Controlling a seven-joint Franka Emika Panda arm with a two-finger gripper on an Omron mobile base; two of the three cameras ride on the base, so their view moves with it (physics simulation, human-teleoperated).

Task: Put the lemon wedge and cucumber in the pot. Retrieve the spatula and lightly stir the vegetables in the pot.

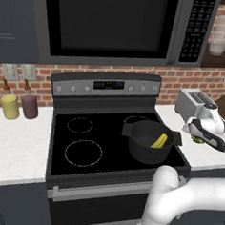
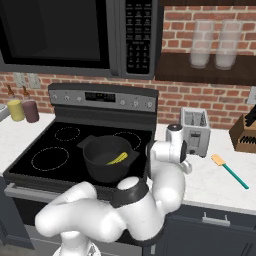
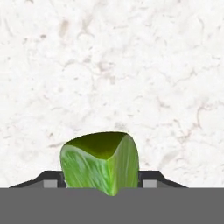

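Observation:
The bright green lemon wedge lies on the white counter right of the stove, and a sliver of the wedge peeks out under the hand. My gripper is down over it, and its dark fingertips press against the wedge's two sides. From the left base view the gripper hangs just right of the pot. The dark pot stands on the front right burner with the yellowish cucumber inside. The spatula lies flat on the counter further right.
A toaster stands close behind the hand. A knife block is at the far right. Two bottles sit on the left counter. The microwave hangs low over the stove.

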